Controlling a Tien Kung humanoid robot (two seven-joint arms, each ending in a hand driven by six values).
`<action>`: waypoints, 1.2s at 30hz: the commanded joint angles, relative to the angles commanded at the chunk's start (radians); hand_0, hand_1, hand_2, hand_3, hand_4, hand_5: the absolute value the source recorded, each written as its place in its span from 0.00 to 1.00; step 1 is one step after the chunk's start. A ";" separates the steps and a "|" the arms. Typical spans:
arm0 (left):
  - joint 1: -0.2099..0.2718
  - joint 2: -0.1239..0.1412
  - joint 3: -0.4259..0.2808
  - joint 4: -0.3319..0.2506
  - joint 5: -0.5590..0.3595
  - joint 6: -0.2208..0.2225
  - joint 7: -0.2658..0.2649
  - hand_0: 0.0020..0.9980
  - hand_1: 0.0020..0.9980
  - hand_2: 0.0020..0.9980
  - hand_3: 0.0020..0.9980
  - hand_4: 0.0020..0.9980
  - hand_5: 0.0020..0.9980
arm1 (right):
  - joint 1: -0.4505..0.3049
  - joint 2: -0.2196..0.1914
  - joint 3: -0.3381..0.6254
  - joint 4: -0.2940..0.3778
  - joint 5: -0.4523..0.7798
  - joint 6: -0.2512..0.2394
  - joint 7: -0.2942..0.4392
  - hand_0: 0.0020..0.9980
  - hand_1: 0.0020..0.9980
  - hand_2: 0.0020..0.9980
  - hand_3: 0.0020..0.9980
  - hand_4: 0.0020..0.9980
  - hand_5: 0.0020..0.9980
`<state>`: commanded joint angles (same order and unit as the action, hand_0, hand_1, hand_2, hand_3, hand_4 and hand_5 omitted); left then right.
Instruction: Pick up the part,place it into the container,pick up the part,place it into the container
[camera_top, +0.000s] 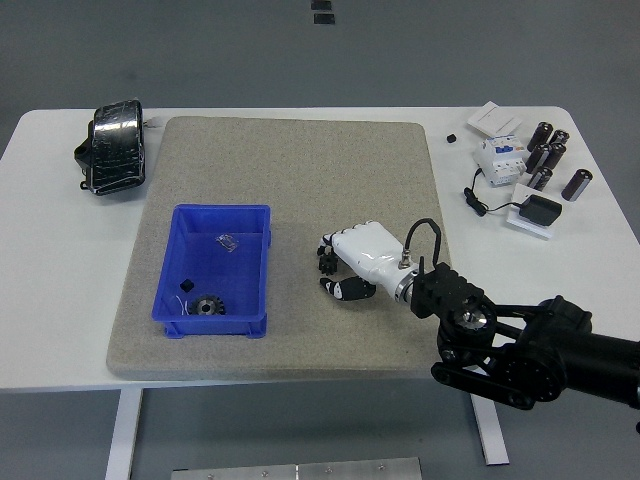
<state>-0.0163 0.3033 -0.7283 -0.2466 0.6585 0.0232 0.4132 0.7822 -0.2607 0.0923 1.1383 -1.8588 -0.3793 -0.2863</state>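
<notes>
On the grey mat (300, 180) of the white surface (60, 330), just right of the blue bin (172, 262): white right robot hand (345, 268), knuckles up, fingers (324, 254) curled down and thumb tucked beneath. A part sits inside that curl; a small black toothed gear visible between fingers and thumb. Wrist cocked low, black forearm (520, 345) entering from the lower right. Inside the bin already: a small toothed gear (206, 305), a clear chip (228, 241), a tiny black block (186, 283). Judging by those, small, stiff, light pieces, likely slippery on metal faces, best pinched across opposite edges by fingertips and thumb. Bin just beside the hand, a short carry to the left. Left arm absent from view.
</notes>
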 joint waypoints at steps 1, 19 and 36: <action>0.000 0.000 0.000 0.000 -0.001 0.000 0.000 0.69 0.68 0.66 0.59 0.73 0.29 | 0.000 0.001 -0.001 -0.001 0.001 0.000 0.000 0.31 0.48 0.58 0.68 0.66 0.38; 0.002 0.000 0.001 0.000 -0.004 0.000 0.000 0.69 0.68 0.66 0.59 0.73 0.29 | 0.000 0.006 -0.011 -0.014 0.019 -0.015 0.011 0.33 0.48 0.50 0.65 0.56 0.07; 0.004 -0.001 0.002 0.000 -0.008 0.001 -0.001 0.69 0.68 0.66 0.59 0.73 0.29 | 0.007 -0.009 0.020 0.058 -0.012 -0.038 0.006 0.34 0.48 0.46 0.62 0.56 0.00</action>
<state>-0.0120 0.3024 -0.7259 -0.2470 0.6508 0.0244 0.4122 0.7892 -0.2698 0.1128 1.1964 -1.8707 -0.4172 -0.2804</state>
